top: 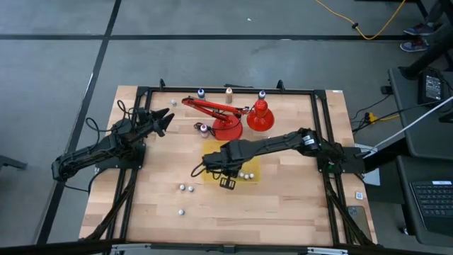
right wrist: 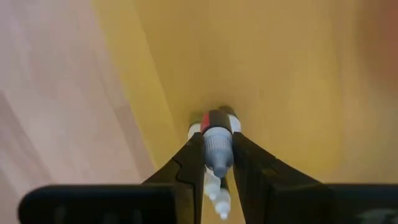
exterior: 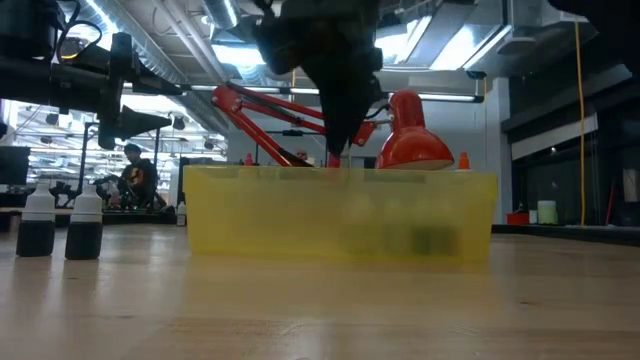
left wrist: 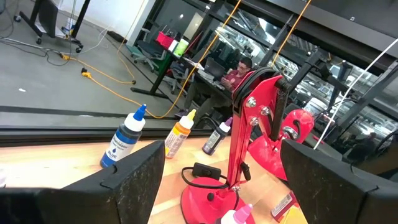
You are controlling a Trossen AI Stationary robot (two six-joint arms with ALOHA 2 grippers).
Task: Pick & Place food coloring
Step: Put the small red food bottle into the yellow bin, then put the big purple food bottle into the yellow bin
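My right gripper (right wrist: 216, 132) points down over the yellow tray (top: 253, 167) and is shut on a tiny food coloring bottle (right wrist: 217, 144) with a grey cap and a red mark. In the low view it (exterior: 335, 150) comes down at the tray's rim (exterior: 340, 176). More small bottles lie in the tray (top: 245, 173). Three stand on the wood near the tray (top: 185, 188) (top: 181, 211) (exterior: 60, 222). My left gripper (top: 164, 120) hovers open at the table's left, facing blue (left wrist: 126, 139), orange (left wrist: 178, 133) and purple (left wrist: 217, 135) bottles standing along the far edge. My right gripper pinches the tiny bottle's cap end (right wrist: 217, 155) between its two fingers (right wrist: 192, 155), coming from above and pointing down into the tray. The bottle stands along the fingers near their tips. Whether its base touches the tray floor, I cannot tell.
A red desk lamp stands far of the tray, its base (top: 226, 129) on the table and its shade held above it, its arm (top: 209, 106) slanting left. A pink-capped bottle (top: 204, 128) stands by the lamp base. A black frame (top: 322, 142) borders the table. Bare wood lies toward the near edge.
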